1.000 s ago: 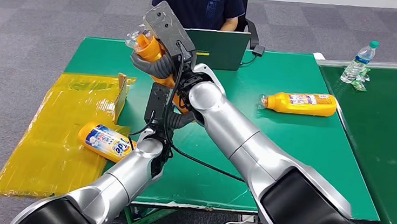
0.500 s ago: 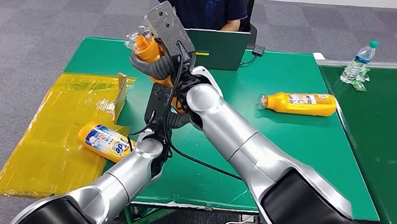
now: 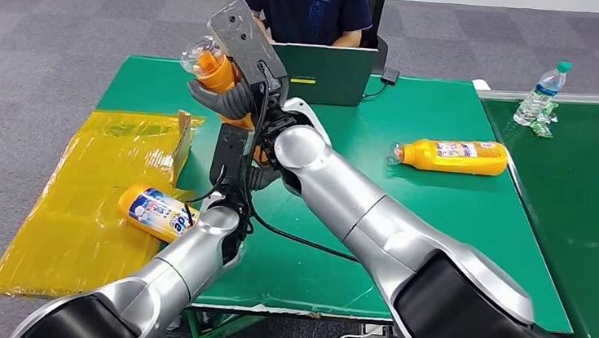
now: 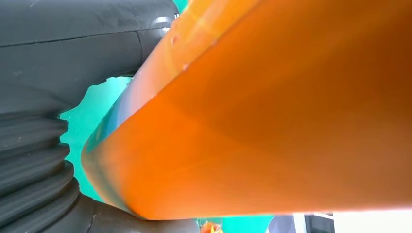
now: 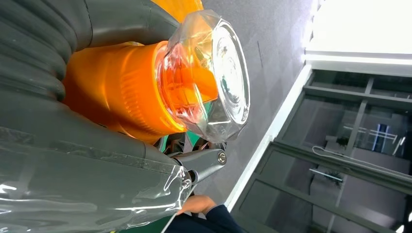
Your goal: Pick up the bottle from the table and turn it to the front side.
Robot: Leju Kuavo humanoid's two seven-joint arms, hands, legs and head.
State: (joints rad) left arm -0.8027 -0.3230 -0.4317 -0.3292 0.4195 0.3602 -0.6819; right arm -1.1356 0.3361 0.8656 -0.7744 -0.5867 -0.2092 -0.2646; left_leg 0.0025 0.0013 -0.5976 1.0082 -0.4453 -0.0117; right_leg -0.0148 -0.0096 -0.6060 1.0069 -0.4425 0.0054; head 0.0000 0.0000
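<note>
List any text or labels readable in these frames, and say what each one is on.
No text reads in full.
Bottle on the yellow sheet: blue-and-white label with large letters, too blurred to read.
Bottle lying on the table: white label, print too small.
Water bottle: label unreadable.
Held bottle: no label facing any camera.

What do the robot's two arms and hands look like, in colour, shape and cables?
Both arms are rounded silver tubes with black shoulder covers. The left hand and right hand have grey ribbed covers and dark fingers. A flat dark plate sits above each wrist. A black cable loops between the arms.
</note>
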